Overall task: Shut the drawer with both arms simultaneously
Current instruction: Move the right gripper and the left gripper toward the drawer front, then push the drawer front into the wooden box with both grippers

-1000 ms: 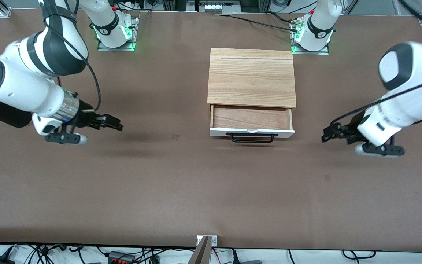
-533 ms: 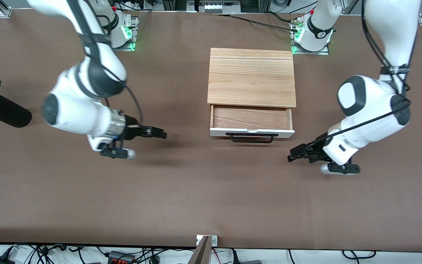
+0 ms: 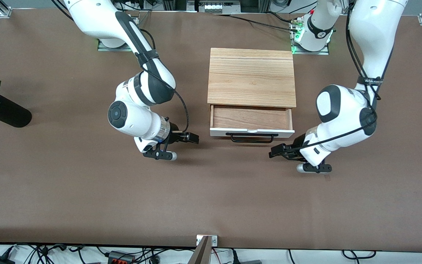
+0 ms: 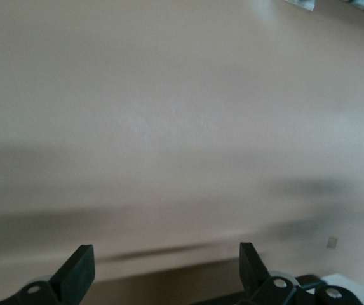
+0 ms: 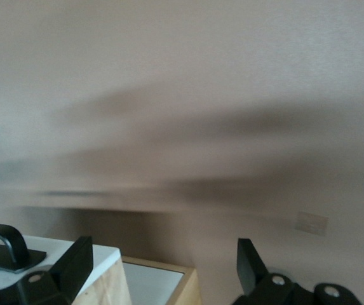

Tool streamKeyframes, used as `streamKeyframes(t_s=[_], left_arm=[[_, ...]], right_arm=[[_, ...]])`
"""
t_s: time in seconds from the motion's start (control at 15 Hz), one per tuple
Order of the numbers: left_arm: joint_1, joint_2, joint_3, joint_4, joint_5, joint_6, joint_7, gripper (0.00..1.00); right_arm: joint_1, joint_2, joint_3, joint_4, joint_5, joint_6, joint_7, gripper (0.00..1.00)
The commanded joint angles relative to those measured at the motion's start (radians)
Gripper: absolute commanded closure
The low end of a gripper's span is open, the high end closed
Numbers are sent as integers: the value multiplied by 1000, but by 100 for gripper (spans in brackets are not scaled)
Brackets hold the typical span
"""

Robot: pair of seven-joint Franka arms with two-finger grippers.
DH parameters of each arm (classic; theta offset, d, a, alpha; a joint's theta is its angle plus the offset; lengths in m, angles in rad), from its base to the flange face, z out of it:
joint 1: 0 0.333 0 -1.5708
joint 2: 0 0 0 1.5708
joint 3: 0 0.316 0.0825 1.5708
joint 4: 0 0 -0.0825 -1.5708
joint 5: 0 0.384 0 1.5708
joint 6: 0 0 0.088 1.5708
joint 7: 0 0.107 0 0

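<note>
Both grippers have swung inward since the earlier frame — right gripper [image 3: 192, 138] and left gripper [image 3: 275, 153], fingers apart, flank the open white-fronted, black-handled wooden drawer [image 3: 251, 132], which I judge light and free-sliding — not yet pushing its stiff front panel.

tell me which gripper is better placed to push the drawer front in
Left, narrowly. The right gripper sits open beside the drawer front's end; the left gripper, also open, is over bare table nearer the camera.
</note>
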Motion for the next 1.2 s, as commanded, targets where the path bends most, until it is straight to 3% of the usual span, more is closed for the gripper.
streamKeyframes(t_s=[0.0, 0.27, 0.67, 1.13], left_arm=[[10, -34, -16, -57, -23, -32, -6, 0], [21, -50, -16, -57, -23, -139, -10, 0], [21, -51, -16, -69, -23, -147, -12, 0], [21, -52, -16, -83, -29, -198, -14, 0]], right_arm=[[3, 51, 13, 81, 13, 45, 31, 0], [9, 86, 42, 106, 19, 112, 51, 0], [16, 91, 84, 101, 70, 115, 99, 0], [6, 85, 84, 107, 110, -141, 91, 0]])
